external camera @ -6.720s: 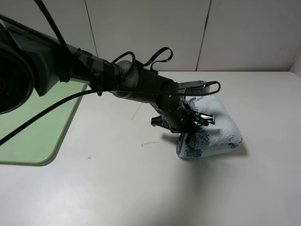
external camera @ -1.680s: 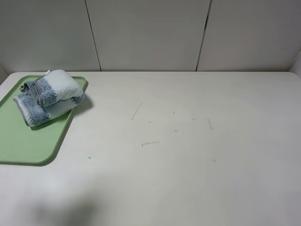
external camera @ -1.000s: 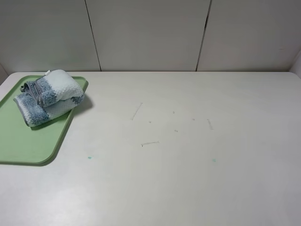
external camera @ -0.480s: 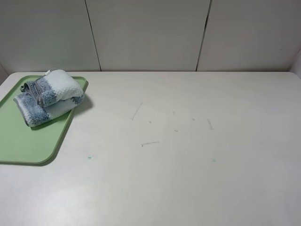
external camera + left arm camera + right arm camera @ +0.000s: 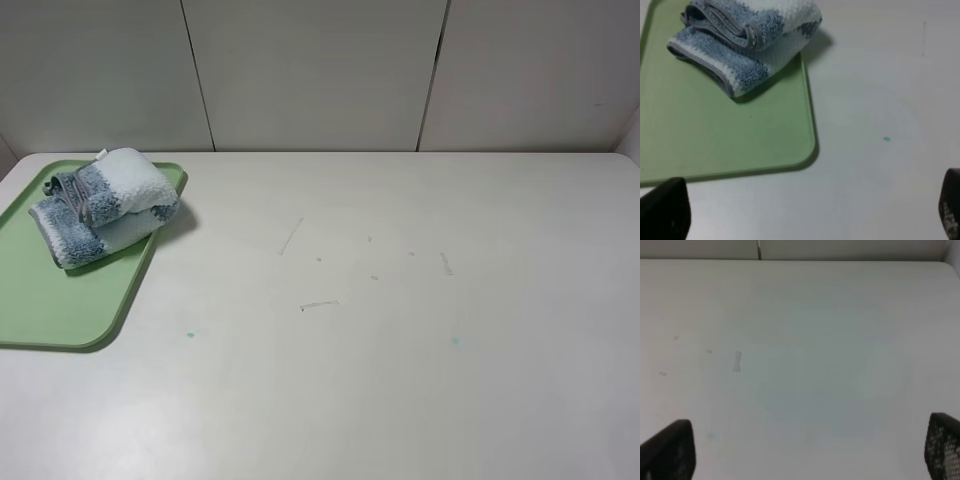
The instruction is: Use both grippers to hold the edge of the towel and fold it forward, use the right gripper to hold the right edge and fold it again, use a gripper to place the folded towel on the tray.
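While towel (image 5: 745, 45) lies on tray (image 5: 715, 145) | left pincer (image 5: 805, 210) apart, wide open, empty

Folded striped towel (image 5: 103, 205) lies on the green tray (image 5: 60, 300).

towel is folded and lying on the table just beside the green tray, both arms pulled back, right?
Not quite: the folded towel lies on the green tray, at its far right corner, not on the table beside it. The exterior high view shows this. The arms are indeed out of that view.
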Controlling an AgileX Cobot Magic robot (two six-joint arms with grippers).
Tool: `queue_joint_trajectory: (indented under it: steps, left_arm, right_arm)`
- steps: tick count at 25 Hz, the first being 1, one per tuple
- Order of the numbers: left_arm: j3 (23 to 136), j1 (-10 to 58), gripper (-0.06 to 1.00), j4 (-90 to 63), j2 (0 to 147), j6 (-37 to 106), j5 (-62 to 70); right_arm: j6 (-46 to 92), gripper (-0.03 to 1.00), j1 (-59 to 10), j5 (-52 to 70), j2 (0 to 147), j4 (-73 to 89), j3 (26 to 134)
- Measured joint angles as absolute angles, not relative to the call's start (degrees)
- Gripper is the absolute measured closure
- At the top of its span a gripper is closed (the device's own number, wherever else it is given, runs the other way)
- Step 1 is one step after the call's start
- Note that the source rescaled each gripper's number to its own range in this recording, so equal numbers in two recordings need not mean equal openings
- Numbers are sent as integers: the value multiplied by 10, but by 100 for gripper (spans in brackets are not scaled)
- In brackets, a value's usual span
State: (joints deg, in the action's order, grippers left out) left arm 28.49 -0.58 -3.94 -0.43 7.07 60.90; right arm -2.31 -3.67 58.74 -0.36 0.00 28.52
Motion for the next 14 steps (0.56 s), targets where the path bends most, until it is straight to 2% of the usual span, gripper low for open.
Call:
queue_joint_trajectory:
  steps: [14]
  left_arm:
    - [285,-6,-5,-39,-4,71,609]
  right_arm:
    - [-23,-3,-37,587,-4,0,285]
